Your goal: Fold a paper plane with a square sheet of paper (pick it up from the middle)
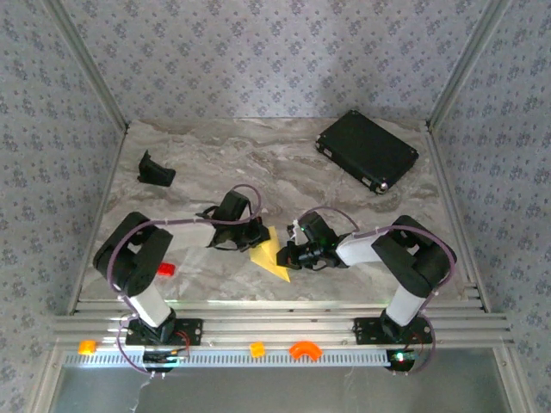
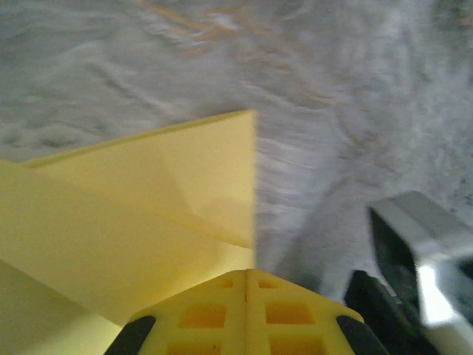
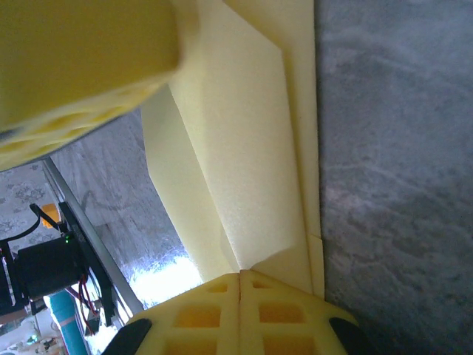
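The square sheet of paper (image 1: 269,253) is a pale-yellow folded piece with a point toward the near edge, lying between the two arms. My left gripper (image 1: 258,236) is shut, its yellow fingertips (image 2: 222,296) meeting at the paper's (image 2: 148,214) edge; I cannot tell whether paper is pinched there. My right gripper (image 1: 289,255) is shut on the paper (image 3: 251,148), whose layered folds run into the closed seam of its fingers (image 3: 214,310). In the right wrist view the left gripper's yellow finger (image 3: 74,66) rests over the sheet's far end.
A black rectangular case (image 1: 368,150) lies at the back right and a small black holder (image 1: 155,169) at the back left. A small red block (image 1: 165,269) sits by the left arm. Orange pieces (image 1: 303,348) lie on the front rail. The right arm's wrist (image 2: 417,251) is close beside my left gripper.
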You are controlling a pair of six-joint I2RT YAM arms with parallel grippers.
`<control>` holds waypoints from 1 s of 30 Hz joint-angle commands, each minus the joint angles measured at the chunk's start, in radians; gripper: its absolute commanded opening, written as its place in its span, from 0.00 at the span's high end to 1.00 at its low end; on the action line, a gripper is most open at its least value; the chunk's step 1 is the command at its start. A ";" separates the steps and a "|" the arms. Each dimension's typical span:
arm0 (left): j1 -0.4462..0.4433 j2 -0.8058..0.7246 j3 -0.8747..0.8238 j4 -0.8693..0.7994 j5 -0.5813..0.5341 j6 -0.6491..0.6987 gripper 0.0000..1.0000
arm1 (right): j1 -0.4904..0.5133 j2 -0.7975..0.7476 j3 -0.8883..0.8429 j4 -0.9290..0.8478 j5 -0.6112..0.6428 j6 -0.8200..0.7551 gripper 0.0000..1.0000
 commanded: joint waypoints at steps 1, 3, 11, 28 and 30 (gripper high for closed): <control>0.023 0.045 -0.010 0.006 -0.013 0.024 1.00 | -0.001 0.041 -0.062 -0.214 0.072 -0.015 1.00; 0.046 0.072 -0.011 0.015 -0.002 0.040 1.00 | 0.000 0.042 -0.062 -0.210 0.073 -0.015 1.00; 0.172 0.085 0.002 -0.009 0.018 0.138 1.00 | 0.002 0.050 -0.076 -0.195 0.071 -0.013 1.00; 0.182 -0.113 0.036 -0.098 0.011 0.126 1.00 | -0.003 0.043 -0.071 -0.198 0.065 -0.012 1.00; 0.149 -0.127 0.019 -0.072 0.003 0.105 1.00 | -0.003 0.039 -0.066 -0.204 0.064 -0.014 1.00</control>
